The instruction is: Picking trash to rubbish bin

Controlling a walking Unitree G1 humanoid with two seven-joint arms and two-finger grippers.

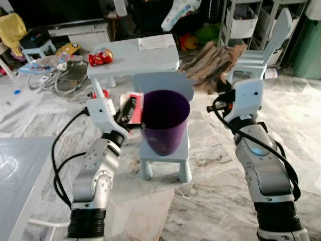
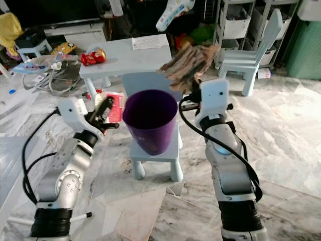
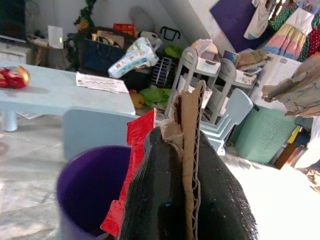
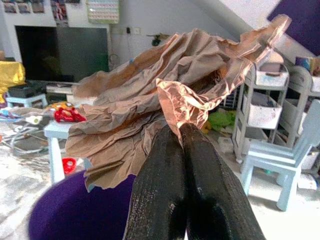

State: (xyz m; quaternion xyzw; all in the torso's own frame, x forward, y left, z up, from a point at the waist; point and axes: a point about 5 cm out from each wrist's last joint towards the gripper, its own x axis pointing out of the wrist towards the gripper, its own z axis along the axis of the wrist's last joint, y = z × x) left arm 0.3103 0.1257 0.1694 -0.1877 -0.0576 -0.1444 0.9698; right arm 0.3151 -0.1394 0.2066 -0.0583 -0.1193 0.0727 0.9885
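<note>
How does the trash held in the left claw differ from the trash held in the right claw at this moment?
The left claw grips a flat, stiff piece of red-faced corrugated cardboard, while the right claw pinches a large crumpled brown paper sheet. The cardboard is small and held edge-on at the rim of the purple plastic bin; the paper billows wide, raised beside and above the bin. Both are clamped in shut fingers, not yet dropped in.
</note>
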